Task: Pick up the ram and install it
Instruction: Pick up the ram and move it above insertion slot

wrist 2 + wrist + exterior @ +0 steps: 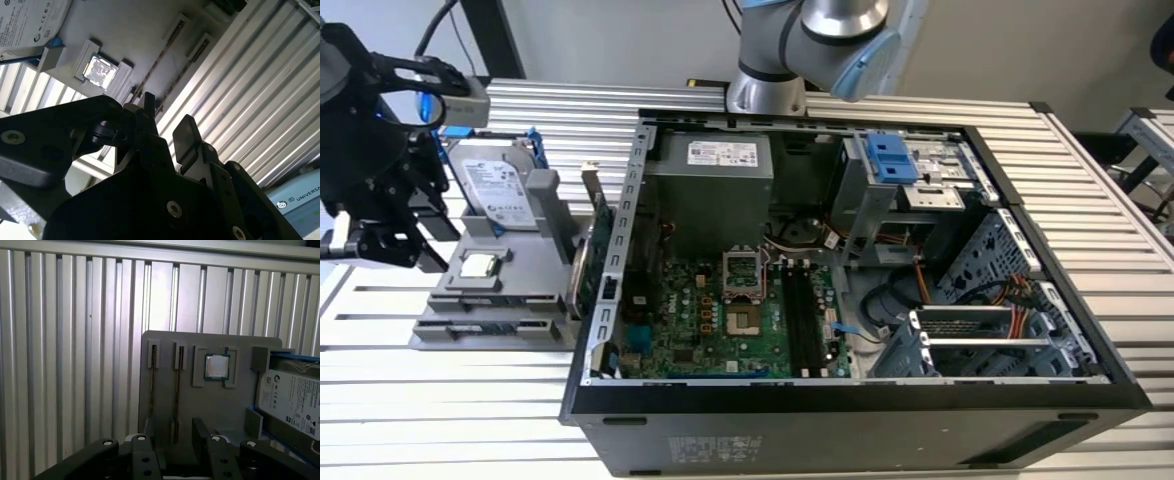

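First wrist view: the end effector (pixel 176 429) is seen nearest, its two dark fingers (pixel 201 432) spread apart with nothing held between them. Just beyond, in line with the gap, the ram (pixel 177 390) is seen edge-on as a thin strip standing in a slot of the grey holder (pixel 220 405). A similar strip is set in the neighbouring slot (pixel 152 380).

The step in hand is judged to be the approach for the grasp. The gap is best kept centred across the strip, with the fingers parallel to its flat faces. The descent should be made straight along the slot, so that neither the slot's rim nor the neighbouring strip is struck. Closure is best made near the middle of the stick's length, so that it is not tilted when drawn out.

Farther along the holder, the CPU chip (pixel 217 366) and the hard drive (pixel 292 400) are seated and should be left untouched. The ribbed desk (pixel 75 340) lies beyond.

In the exterior view, the open computer case (pixel 854 410) is set to the exterior view's right of the holder. Its black memory slots (pixel 803 310) are well apart from the end effector.
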{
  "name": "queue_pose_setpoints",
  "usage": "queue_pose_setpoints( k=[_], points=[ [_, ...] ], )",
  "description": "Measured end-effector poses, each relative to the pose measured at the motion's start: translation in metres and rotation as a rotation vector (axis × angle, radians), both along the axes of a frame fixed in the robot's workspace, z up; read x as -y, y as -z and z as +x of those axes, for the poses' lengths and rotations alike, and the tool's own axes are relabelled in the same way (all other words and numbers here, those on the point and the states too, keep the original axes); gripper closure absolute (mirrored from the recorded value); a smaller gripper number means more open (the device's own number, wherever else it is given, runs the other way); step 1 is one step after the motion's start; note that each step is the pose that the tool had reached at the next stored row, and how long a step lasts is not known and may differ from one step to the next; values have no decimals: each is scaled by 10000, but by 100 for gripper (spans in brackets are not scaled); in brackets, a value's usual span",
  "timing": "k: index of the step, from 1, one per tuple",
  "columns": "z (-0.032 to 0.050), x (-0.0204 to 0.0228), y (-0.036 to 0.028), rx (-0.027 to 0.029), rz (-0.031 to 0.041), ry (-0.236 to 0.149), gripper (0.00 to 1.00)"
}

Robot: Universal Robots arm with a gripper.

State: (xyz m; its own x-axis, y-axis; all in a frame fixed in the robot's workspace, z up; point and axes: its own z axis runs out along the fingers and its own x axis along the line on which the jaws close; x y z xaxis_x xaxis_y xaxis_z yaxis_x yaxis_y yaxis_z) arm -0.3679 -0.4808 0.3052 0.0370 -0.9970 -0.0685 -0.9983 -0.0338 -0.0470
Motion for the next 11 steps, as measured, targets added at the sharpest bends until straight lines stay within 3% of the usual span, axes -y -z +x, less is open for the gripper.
queue_pose_setpoints(
  k=[11],
  points=[
    [-4,-10,56,0,-2,-1,0]
  ],
)
